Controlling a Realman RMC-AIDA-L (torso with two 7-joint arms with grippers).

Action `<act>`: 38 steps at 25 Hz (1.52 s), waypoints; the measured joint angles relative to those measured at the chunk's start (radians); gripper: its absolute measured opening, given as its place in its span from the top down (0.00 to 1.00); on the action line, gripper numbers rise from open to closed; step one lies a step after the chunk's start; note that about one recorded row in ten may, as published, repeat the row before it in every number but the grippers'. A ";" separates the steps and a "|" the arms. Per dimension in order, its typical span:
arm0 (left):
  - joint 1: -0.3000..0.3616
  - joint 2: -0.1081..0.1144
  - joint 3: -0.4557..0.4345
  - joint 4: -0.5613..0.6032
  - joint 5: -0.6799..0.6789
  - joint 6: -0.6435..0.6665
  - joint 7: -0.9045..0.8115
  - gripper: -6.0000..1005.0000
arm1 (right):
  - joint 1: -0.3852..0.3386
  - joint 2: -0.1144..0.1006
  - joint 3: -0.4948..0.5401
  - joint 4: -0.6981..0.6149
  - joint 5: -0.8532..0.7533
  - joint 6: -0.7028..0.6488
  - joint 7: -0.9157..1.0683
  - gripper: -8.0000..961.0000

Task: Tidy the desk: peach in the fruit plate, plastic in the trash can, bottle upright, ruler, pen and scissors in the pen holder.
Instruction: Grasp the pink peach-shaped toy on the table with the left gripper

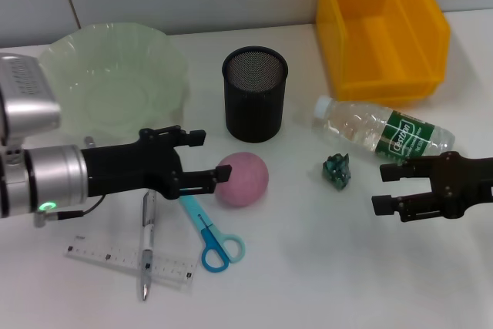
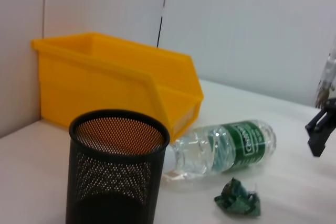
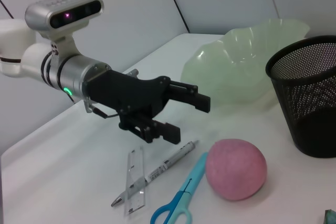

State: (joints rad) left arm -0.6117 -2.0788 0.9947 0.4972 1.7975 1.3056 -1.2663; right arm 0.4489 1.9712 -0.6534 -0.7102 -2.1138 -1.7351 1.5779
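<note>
A pink peach (image 1: 243, 180) lies mid-table; it also shows in the right wrist view (image 3: 236, 169). My left gripper (image 1: 213, 157) is open just left of it, one fingertip close to the peach. Blue scissors (image 1: 212, 236), a pen (image 1: 146, 240) and a clear ruler (image 1: 131, 262) lie below the left gripper. A green crumpled plastic (image 1: 337, 169) lies right of the peach. The bottle (image 1: 381, 130) lies on its side. My right gripper (image 1: 381, 188) is open and empty, just below the bottle. The black mesh pen holder (image 1: 255, 92) stands behind the peach.
The pale green fruit plate (image 1: 115, 82) sits at the back left. A yellow bin (image 1: 381, 28) stands at the back right, behind the bottle. The wall runs close behind both.
</note>
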 joint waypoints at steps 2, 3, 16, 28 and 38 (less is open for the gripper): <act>-0.004 0.000 0.025 -0.005 -0.017 -0.020 0.005 0.21 | 0.001 0.000 0.000 0.000 0.000 0.005 0.001 0.14; -0.005 0.000 0.055 -0.009 -0.037 -0.040 0.007 0.21 | 0.001 0.000 0.000 0.000 0.000 0.007 0.002 0.14; -0.014 -0.001 0.394 0.009 -0.209 -0.273 0.009 0.21 | 0.002 0.000 0.002 0.006 0.000 0.019 0.007 0.14; -0.020 -0.001 0.474 0.009 -0.254 -0.289 0.008 0.21 | 0.002 -0.001 0.002 0.006 0.000 0.021 0.008 0.14; -0.020 -0.001 0.487 0.009 -0.288 -0.329 0.008 0.28 | 0.002 0.000 0.001 0.007 0.000 0.022 0.008 0.14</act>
State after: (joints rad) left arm -0.6319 -2.0802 1.4812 0.5067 1.5091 0.9765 -1.2580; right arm 0.4510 1.9710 -0.6519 -0.7037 -2.1137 -1.7133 1.5862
